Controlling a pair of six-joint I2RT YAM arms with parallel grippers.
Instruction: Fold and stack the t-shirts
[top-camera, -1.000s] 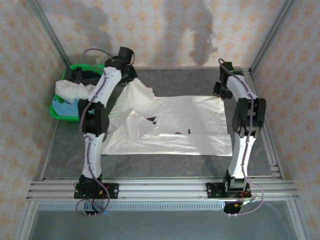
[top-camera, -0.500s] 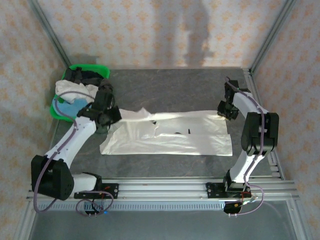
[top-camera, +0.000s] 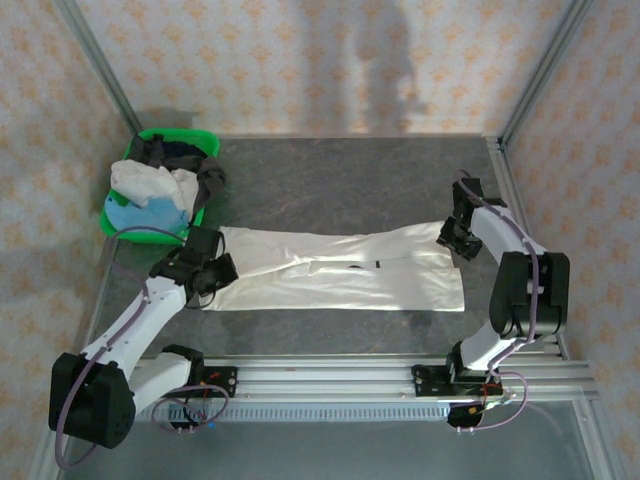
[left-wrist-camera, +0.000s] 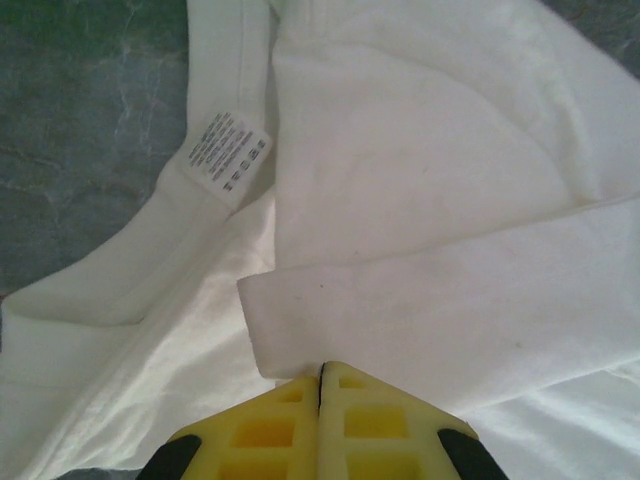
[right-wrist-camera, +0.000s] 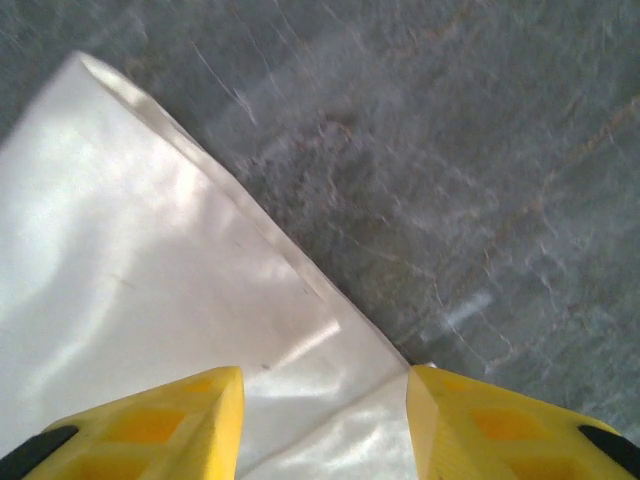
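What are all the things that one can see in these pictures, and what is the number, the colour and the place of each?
shirt: one, shiny white, lying as a long flat strip across the middle of the table
label: one, white with grey print, on a band of the shirt
basket: one, green, at the far left of the table
clothes: a heap, number unclear, white, light blue and black, in the basket
table: one, dark grey, under everything
left pincer: one, yellow fingers, shut on a fold at the shirt's left end
right pincer: one, yellow fingers, open, over the shirt's far right corner
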